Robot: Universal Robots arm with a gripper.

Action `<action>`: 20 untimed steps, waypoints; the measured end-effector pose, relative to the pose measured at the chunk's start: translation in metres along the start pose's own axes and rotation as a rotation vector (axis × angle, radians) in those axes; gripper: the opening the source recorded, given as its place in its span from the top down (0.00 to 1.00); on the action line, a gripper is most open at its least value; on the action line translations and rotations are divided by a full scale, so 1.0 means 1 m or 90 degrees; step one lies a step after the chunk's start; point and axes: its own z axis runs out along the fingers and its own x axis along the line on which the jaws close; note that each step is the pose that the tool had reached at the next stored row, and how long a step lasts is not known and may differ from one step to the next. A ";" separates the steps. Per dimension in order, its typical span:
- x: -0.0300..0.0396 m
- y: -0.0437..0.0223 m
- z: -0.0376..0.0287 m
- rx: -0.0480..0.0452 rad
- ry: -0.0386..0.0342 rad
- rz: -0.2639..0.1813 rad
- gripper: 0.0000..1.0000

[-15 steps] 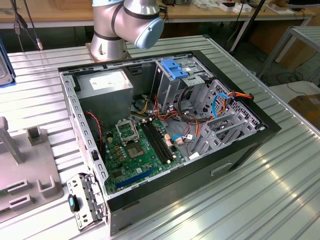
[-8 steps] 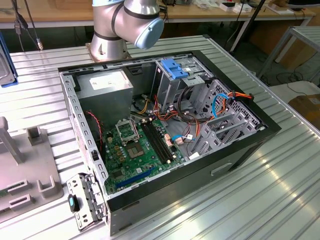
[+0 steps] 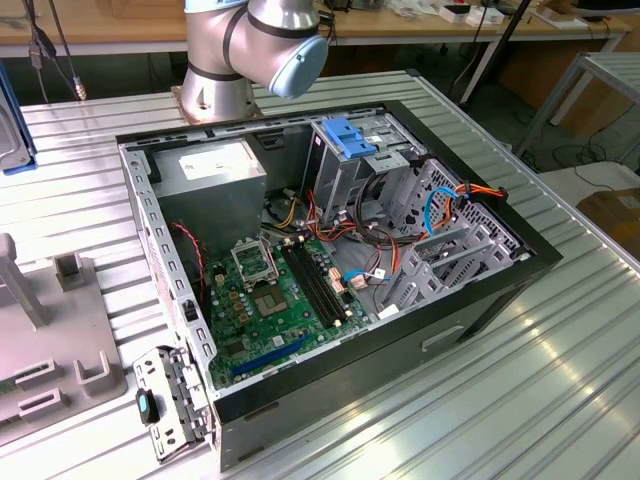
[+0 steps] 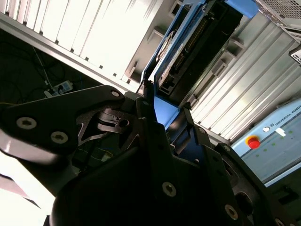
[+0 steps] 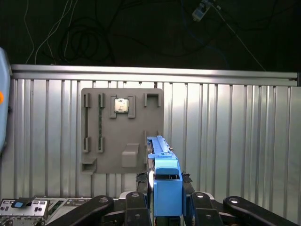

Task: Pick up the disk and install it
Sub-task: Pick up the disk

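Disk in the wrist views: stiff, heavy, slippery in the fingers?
Probably stiff: the disk juts straight out from the fingers without sagging. Likely heavy for its size, given the metal body. The blue rail looks like smooth plastic, so it could slip or twist if bumped.

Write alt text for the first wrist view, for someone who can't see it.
The gripper clamps the disk, edge-on in its blue carrier, over a ribbed metal table. A grey fixture tray holding a small square chip lies on it.
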 end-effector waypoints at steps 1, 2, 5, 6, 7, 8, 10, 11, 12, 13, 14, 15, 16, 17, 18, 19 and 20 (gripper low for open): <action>0.0001 -0.0008 0.0000 0.0000 0.0000 0.000 0.64; 0.0000 -0.0026 -0.0001 0.0000 0.0000 0.000 0.64; 0.0003 -0.0131 -0.0002 0.0000 0.0000 0.000 0.64; 0.0003 -0.0167 -0.0003 0.0000 0.0000 0.000 0.64; 0.0004 -0.0197 -0.0003 0.0000 0.0000 0.000 0.64; 0.0005 -0.0221 -0.0003 0.0000 0.0000 0.000 0.64; 0.0006 -0.0276 -0.0005 -0.0001 0.0000 0.000 0.64; 0.0006 -0.0313 -0.0005 0.0000 0.0000 0.000 0.64; 0.0007 -0.0354 -0.0005 0.0000 0.0000 0.000 0.64; 0.0008 -0.0415 -0.0007 -0.0001 0.0000 0.000 0.64; 0.0010 -0.0483 -0.0008 -0.0001 0.0001 0.000 0.64; 0.0011 -0.0543 -0.0008 0.0000 0.0000 0.000 0.64; 0.0012 -0.0582 -0.0009 0.0000 0.0000 0.000 0.64; 0.0013 -0.0608 -0.0009 0.0000 0.0000 0.000 0.64; 0.0013 -0.0663 -0.0010 -0.0001 0.0000 0.000 0.64; 0.0014 -0.0700 -0.0010 0.0000 0.0000 0.000 0.64; 0.0015 -0.0729 -0.0011 0.0000 0.0000 0.000 0.64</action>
